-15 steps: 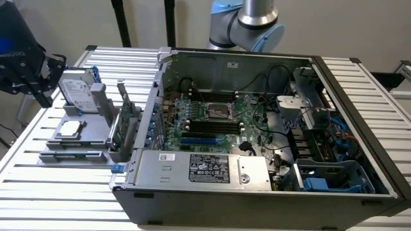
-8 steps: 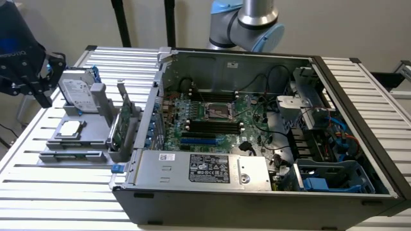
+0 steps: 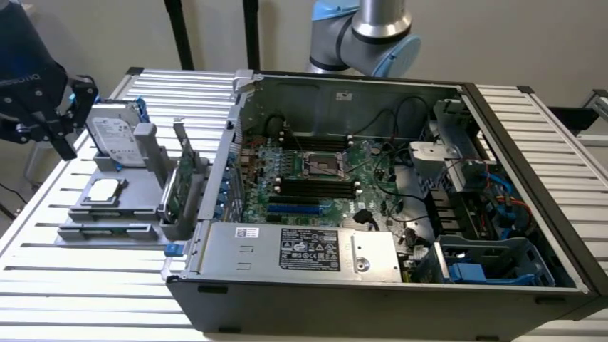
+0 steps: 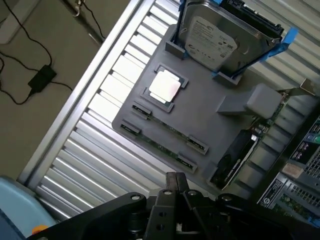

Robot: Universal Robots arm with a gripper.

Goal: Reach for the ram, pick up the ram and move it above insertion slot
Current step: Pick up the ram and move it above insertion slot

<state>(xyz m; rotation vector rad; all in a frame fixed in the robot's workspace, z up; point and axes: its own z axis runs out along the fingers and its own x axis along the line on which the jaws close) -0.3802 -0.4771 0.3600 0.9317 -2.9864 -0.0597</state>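
Reach step, we judge. Nearest, the gripper (image 4: 176, 180) hangs over the grey tray (image 4: 205, 97), fingers pressed together and holding nothing. Beyond it the ram (image 4: 159, 146) stands on edge in its clips (untouched). A grasp calls for parted fingers. Farthest, the insertion slot (image 3: 314, 187) sits inside the computer case (image 3: 380, 313).

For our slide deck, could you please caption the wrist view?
Shut gripper hovers near the gray tray holding ram, CPU and hard drive.

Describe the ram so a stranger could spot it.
Beside the open computer case sits a grey tray. Along its edge farthest from the hard drive, past the square silver chip, is the ram: a long thin green stick between small clips, slimmer than any neighbour.
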